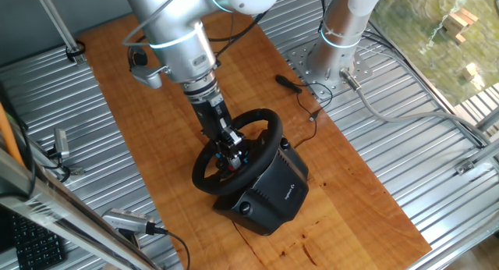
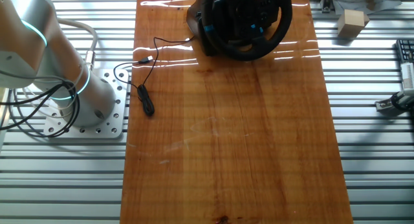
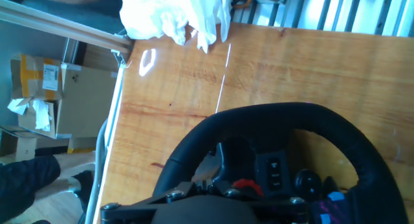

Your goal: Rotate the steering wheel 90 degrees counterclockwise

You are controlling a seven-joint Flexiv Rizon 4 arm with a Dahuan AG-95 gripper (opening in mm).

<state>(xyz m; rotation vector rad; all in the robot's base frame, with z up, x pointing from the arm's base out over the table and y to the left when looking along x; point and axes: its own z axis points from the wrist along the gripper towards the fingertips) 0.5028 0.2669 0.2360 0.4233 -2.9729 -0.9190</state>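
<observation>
The black steering wheel (image 1: 262,119) stands tilted on its boxy black base (image 1: 273,189) near the middle of the wooden board. My gripper (image 1: 228,145) reaches inside the rim, down at the centre hub by the red and blue buttons. In the hand view the rim (image 3: 284,117) arcs across the frame, and my fingertips (image 3: 208,180) sit close together just left of a red button, with nothing visible between them. The other fixed view shows the wheel (image 2: 259,50) at the board's far end; the gripper is out of view there.
The wheel's black cable, partly bundled, lies on the board near the arm's mount (image 1: 331,59); it also shows in the other fixed view (image 2: 147,101). A wooden block (image 2: 352,23) sits off the board. A white plastic bag (image 3: 174,13) lies beyond the board's edge.
</observation>
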